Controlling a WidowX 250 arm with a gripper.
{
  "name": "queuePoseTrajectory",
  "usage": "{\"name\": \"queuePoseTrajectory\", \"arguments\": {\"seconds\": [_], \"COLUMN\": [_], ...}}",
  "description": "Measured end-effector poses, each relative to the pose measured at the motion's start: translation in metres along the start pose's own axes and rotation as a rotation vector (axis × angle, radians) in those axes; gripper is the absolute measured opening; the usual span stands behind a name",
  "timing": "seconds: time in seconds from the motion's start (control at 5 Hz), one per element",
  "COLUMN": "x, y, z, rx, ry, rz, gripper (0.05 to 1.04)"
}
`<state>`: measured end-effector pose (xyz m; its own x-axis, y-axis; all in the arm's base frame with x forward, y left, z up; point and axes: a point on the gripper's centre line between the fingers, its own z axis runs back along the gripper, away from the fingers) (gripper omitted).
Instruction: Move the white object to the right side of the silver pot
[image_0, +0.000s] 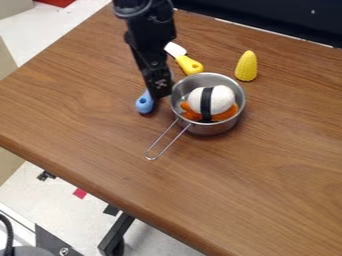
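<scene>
Whether your gripper's (159, 94) jaws stood wide or narrow could not be told from this angle. Nearest you, the table's (280, 185) front edge slanted down from the left toward the bottom, with wood stretching beyond it. Your silver pot (212, 130) stood upright, its wire handle (162, 143) pointing toward that edge, and wood ran from its right wall to the right border. Inside the pot lay the white object (221, 101), black-banded, on an orange piece (190, 114) that it partly covered. Your gripper hung just beside the pot's left rim, leaving little room there, and hid part of a blue item (144, 103). Farther back, you had a yellow-handled knife (190, 65) near the rim and a yellow corn cob (246, 66) behind the pot's right side. Your arm was cut off at the top, near the far edge.
</scene>
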<state>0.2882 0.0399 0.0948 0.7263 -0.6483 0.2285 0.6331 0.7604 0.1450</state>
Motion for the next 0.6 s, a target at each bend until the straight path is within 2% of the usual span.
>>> {"name": "queuePoseTrajectory", "arguments": {"seconds": [0.2,0.4,0.6], "x": [0.017,0.030,0.035], "y": [-0.011,-0.020,-0.029], "z": [-0.006,-0.009,-0.015], "rx": [0.032,0.031,0.020], "ry": [-0.045,-0.057,-0.041], "rz": [-0.037,-0.037,-0.055], "gripper": [0.999,0.999,0.999]}}
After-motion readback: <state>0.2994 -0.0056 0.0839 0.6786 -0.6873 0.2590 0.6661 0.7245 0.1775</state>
